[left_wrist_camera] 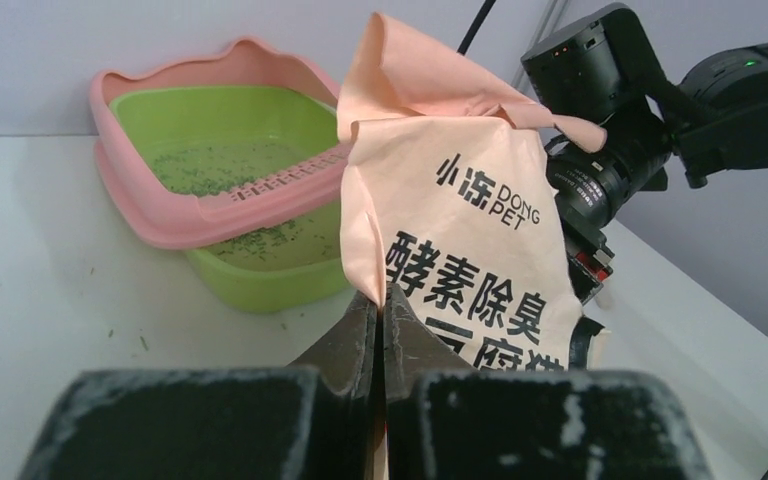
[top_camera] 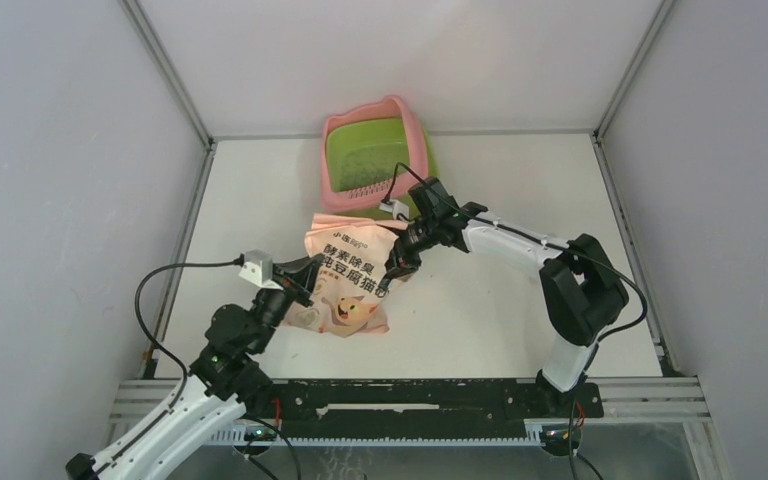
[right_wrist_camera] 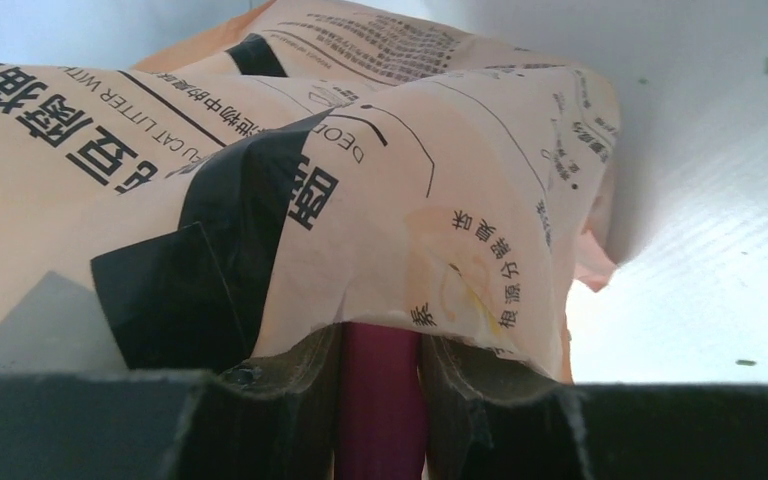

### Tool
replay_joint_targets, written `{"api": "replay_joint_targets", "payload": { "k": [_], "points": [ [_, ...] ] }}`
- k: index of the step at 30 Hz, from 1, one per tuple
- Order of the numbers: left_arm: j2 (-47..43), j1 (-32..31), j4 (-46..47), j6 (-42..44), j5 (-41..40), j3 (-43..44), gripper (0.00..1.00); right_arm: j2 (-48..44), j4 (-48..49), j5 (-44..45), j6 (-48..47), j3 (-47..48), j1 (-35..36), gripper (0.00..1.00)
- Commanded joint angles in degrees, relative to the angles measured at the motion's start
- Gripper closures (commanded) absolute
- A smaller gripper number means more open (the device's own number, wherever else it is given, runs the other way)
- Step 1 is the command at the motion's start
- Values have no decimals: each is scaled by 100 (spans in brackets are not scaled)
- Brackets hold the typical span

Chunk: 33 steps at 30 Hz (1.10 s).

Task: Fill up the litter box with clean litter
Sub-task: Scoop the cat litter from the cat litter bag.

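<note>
Status: pink-rimmed lime-green plastic litter box (left_wrist_camera: 130, 205) at far end of counter (top_camera: 500, 320), only thin scatter of grey litter granules (left_wrist_camera: 210, 165) inside. Fill barely begun. My left jaws pinch peach-pink printed bag (left_wrist_camera: 460, 230) edge; right jaws clamp bunched fold of the bag.

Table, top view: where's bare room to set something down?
Bare table lies left of the litter box and bag, right of the box behind the right arm, and between bag and that arm's base. Crowded: the middle, where left tool and right tool, clamping a bunched fold, meet at the bag.
</note>
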Motion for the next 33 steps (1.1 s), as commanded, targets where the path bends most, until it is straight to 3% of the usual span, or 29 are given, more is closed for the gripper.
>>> {"api": "replay_joint_targets", "payload": {
  "k": [1, 10, 21, 33],
  "points": [
    [-294, 5, 876, -103, 53, 204, 100, -473, 650, -839, 327, 113, 15, 100],
    [-695, 3, 501, -25, -122, 189, 100, -1343, 690, -1347, 453, -397, -541, 100],
    [-1092, 4, 136, 118, -448, 174, 100, -2274, 990, -1936, 624, -1433, -1856, 100],
    [-1362, -1, -112, 172, -571, 166, 100, -2715, 1468, -2065, 1104, -1783, -2733, 100]
  ]
}}
